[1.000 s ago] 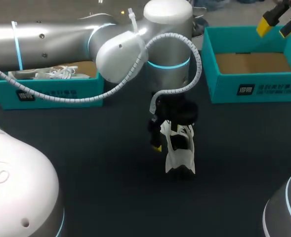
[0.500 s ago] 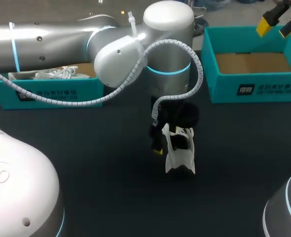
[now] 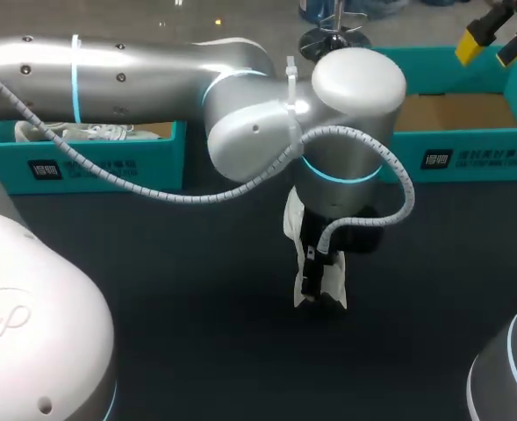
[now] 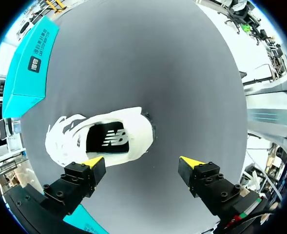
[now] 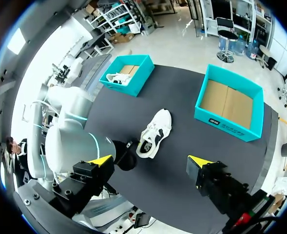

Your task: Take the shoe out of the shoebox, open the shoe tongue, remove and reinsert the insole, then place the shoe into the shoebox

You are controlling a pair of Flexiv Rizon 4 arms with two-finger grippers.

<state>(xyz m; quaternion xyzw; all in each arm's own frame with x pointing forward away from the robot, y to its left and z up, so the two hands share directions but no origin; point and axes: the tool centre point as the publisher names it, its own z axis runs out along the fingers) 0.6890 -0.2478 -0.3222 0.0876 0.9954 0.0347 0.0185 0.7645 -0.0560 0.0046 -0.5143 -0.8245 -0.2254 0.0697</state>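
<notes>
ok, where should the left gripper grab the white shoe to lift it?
Probably the heel collar, from straight above: the shoe sits upright on its sole, opening up, so one finger can go inside, one outside the heel. The left gripper hangs open over it.

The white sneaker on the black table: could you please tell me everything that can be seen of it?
The white sneaker is a low-top with a knit-looking upper, white laces over the front and a dark insole bearing a white logo. It sits upright on its sole on the black table, opening facing up, outside both boxes. The open left gripper hangs just above it, one yellow-tipped finger close beside its side; contact cannot be told. In the head view the arm's wrist hides most of it.
</notes>
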